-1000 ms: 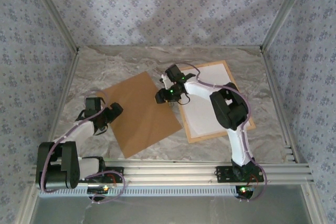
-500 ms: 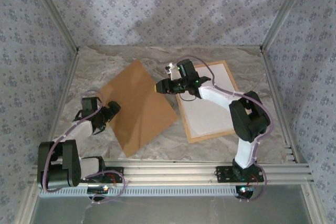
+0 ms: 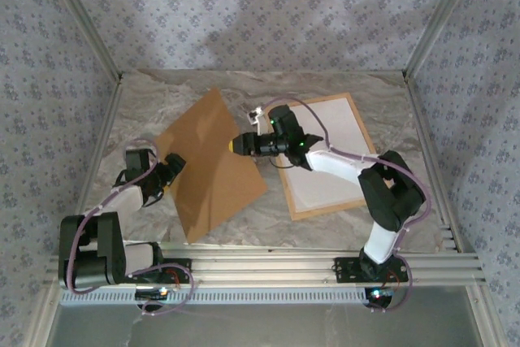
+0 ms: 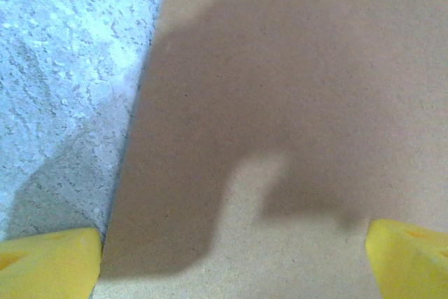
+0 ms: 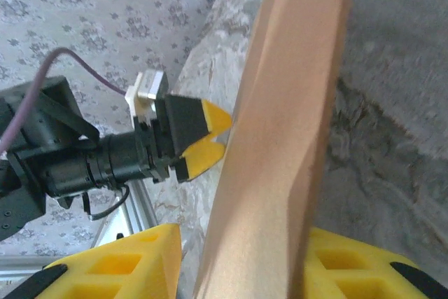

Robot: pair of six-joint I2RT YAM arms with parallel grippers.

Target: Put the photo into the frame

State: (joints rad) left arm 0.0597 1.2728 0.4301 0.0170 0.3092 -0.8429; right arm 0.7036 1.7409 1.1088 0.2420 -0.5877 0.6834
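right gripper [image 3: 236, 145]: board [image 3: 211, 172] is being clamped and held tilted | left gripper [image 3: 171, 167]: is being held open beside the board's edge

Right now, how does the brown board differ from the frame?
Colour: the backing board is plain brown; the frame is a pale wood border around a white inside. Pose: the backing board stands tilted, one edge raised in the right end effector; the frame lies flat on the table. Both are flat rectangles.
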